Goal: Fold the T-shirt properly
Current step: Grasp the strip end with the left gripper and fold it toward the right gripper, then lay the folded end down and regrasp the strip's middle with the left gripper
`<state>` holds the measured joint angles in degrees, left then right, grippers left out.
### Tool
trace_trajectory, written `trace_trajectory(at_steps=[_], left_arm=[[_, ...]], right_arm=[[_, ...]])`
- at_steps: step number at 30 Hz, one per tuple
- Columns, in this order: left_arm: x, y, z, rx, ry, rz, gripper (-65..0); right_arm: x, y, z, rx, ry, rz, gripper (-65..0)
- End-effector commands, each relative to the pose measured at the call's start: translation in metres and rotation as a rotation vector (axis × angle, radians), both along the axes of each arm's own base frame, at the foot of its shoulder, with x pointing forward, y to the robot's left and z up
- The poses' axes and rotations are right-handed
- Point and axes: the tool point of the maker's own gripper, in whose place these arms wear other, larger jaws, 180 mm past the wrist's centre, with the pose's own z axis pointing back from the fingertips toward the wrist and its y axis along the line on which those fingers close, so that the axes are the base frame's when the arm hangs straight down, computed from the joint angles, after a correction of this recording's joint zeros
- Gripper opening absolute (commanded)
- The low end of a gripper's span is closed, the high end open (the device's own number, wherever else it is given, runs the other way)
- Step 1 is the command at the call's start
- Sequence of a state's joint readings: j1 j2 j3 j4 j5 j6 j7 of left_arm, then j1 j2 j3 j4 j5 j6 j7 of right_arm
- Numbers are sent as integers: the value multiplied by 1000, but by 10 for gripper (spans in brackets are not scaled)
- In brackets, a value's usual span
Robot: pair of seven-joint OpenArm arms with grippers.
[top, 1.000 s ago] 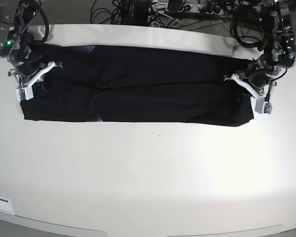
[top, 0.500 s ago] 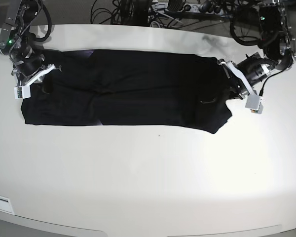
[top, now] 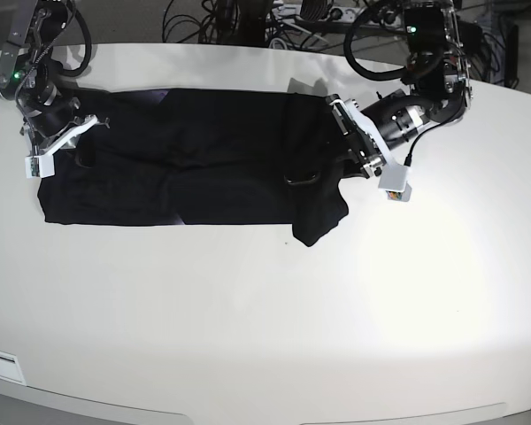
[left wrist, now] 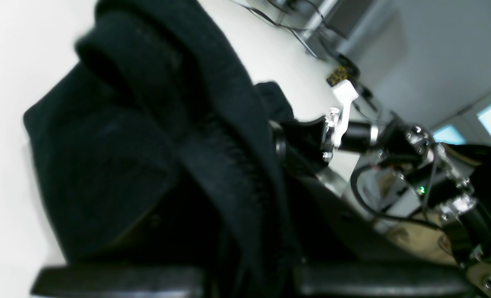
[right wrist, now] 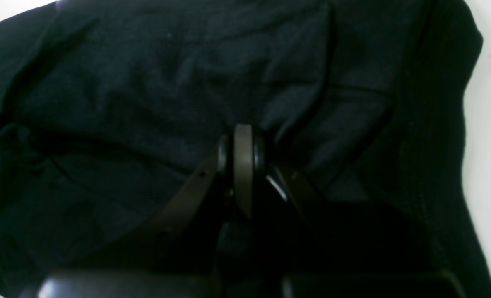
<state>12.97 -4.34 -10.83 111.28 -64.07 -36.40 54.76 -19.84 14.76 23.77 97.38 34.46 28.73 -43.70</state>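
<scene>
T-shirt (top: pixel 186 159): plain black cloth, no print showing on the upward face; a faint purplish glint along the top-left edge, possibly print, too small to confirm.
Table (top: pixel 265 310): off-white, unpatterned, brighter glare toward the right.
Left gripper (top: pixel 354 146): white fingers on a black body; a small white block with an orange mark at its lower end.
Right gripper (top: pixel 62 140): white fingers, black body; one green light on the arm above.
Cables (top: pixel 248 22): black, tangled behind the table's far edge.
</scene>
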Motion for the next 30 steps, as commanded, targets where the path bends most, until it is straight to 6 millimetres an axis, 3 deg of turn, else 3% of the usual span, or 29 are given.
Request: trace_trajectory(at_steps=[1,11,18,22,30], left_arm=[[4,-3,12,-23,-43,9,-650],[0,-35,-4,64,-63,-33,-650],[12,-37,-13,123,-58,51,-650],[18,-43,-11,92,-35,98,-650],[28,-45,-26,44,62,173,-650]], right_arm=[[-16,-6,-12,-37,96,11,-650],[-15,-3,-11,-14,95,15,-650],[-17,-3,-12,-14,104,17,-650],[-17,-3,-12,-14,104,17,-650],[-17,-3,-12,-14,103,17,-650]])
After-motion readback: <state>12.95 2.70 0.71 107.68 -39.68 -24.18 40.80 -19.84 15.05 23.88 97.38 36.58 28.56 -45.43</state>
